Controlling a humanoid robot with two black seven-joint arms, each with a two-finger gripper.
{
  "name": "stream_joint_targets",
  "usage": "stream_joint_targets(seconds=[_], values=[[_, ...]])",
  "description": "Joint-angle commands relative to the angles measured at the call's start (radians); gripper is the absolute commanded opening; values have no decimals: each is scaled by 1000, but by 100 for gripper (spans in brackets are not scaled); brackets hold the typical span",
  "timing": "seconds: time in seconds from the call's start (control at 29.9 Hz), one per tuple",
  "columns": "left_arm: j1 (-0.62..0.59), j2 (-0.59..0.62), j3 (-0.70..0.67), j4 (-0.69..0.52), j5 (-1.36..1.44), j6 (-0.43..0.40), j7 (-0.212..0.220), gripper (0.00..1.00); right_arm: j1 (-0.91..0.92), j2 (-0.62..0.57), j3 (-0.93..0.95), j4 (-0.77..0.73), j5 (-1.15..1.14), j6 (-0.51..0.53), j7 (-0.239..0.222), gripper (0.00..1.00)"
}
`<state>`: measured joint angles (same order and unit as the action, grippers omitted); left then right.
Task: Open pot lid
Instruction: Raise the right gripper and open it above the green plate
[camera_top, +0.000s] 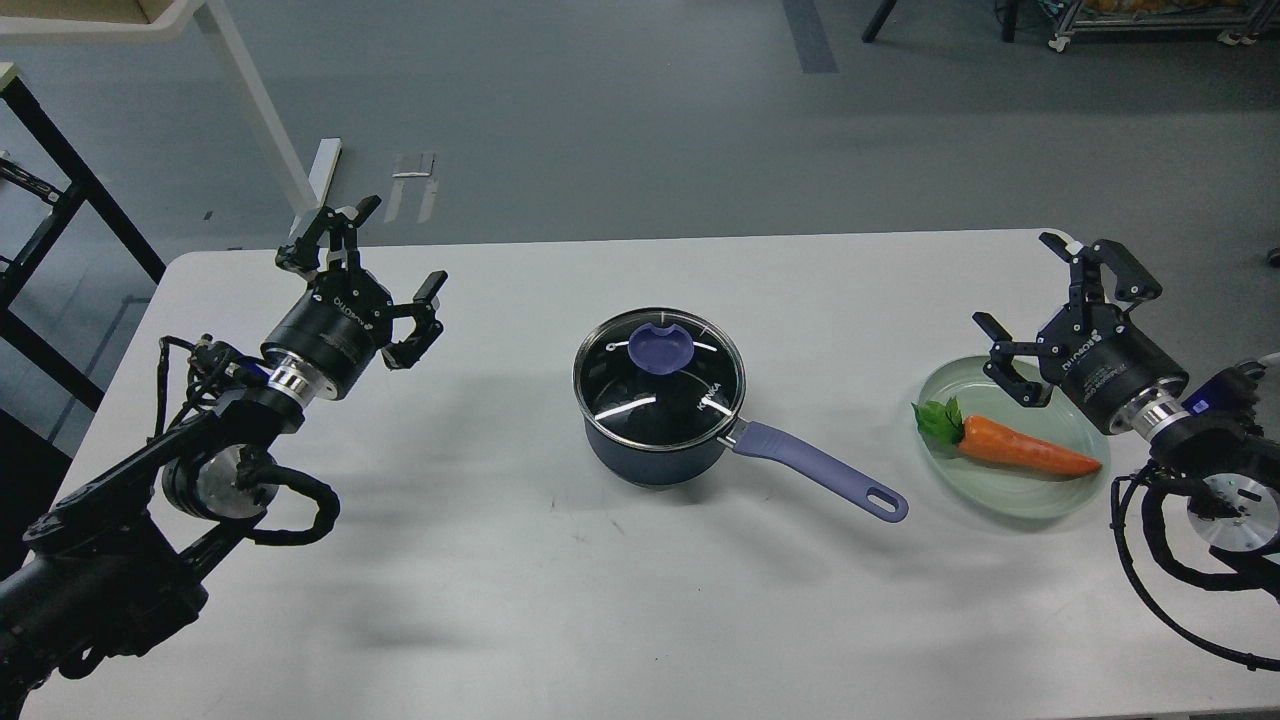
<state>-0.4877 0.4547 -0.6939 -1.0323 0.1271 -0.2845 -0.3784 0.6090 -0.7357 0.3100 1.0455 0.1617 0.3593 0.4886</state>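
A dark navy pot (655, 455) stands at the middle of the white table (600, 610), its lavender handle (820, 470) pointing right and toward me. The clear glass lid (660, 385) sits flat on the pot, with its purple-blue knob (660, 347) at the centre. My left gripper (400, 255) hovers open well to the left of the pot, holding nothing. Over the far edge of a pale green plate, my right gripper (1020, 290) is open and empty too.
The pale green glass plate (1030, 490) at the right holds an orange toy carrot (1025, 450) with green leaves. Beyond the table's far edge is grey floor, with a white table leg (265, 110) at the back left.
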Motion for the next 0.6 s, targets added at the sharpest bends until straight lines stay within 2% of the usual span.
stream_joint_targets(seconds=[0.0, 0.13, 0.47, 0.57], values=[[3, -1, -1, 0, 0, 2, 1, 99, -3, -1, 3, 1, -1, 0, 0, 100], [1, 2, 2, 0, 0, 10, 10, 99, -6, -4, 9, 2, -1, 0, 0, 100], [-12, 41, 14, 0, -9, 8, -5, 99, -3, -42, 17, 31, -21, 1, 0, 100], [-12, 41, 14, 0, -11, 11, -5, 99, 17, -66, 18, 80, -153, -8, 0, 100]])
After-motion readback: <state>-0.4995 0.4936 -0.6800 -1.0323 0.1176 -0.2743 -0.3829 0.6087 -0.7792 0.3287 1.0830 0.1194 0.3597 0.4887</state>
